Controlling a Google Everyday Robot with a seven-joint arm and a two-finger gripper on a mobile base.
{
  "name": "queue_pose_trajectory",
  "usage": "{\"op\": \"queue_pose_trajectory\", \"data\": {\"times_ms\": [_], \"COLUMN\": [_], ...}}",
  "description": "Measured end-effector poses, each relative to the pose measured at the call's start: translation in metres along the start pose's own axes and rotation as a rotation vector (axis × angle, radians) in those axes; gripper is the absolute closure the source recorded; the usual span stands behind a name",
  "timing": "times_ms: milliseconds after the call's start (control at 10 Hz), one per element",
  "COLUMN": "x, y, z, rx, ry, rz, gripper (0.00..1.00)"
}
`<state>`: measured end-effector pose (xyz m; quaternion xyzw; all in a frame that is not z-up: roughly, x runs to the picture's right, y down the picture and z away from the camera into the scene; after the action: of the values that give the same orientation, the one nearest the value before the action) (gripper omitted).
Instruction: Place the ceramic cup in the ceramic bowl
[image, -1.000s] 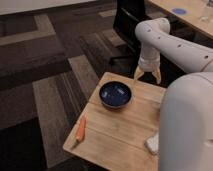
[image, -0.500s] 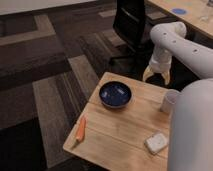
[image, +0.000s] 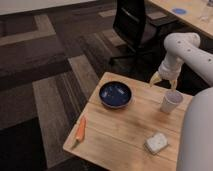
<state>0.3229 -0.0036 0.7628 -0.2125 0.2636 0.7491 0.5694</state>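
Claw (image: 164, 81) hangs wide and empty over the tabletop's (image: 120, 135) far edge. White ceramic cup (image: 171, 101) stands close below it, untouched, and the dark blue ceramic bowl (image: 115, 94) sits off to its left.

The one camera looks down at a steep slant from high over the near right side of the small light wooden table (image: 125, 135). It is near enough that the tabletop fills the lower half of the view and the robot's bulky white body (image: 197, 137) blocks the right edge. It faces across the table toward striped dark carpet (image: 45, 60) and a black office chair (image: 132, 22), with the two-finger gripper (image: 164, 81) hanging over the table's far right edge.
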Motion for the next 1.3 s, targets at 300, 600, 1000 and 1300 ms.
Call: {"op": "queue_pose_trajectory", "data": {"times_ms": [300, 600, 1000, 1300], "x": [0.004, 0.014, 0.012, 0.011], "y": [-0.017, -0.026, -0.016, -0.006], "z": [0.022, 0.052, 0.045, 0.025], "rx": [-0.018, -0.025, 0.028, 0.138], "ry": [0.016, 0.057, 0.050, 0.040], "rz": [0.002, -0.023, -0.069, -0.092], "gripper": [0.35, 0.35, 0.78, 1.00]}}
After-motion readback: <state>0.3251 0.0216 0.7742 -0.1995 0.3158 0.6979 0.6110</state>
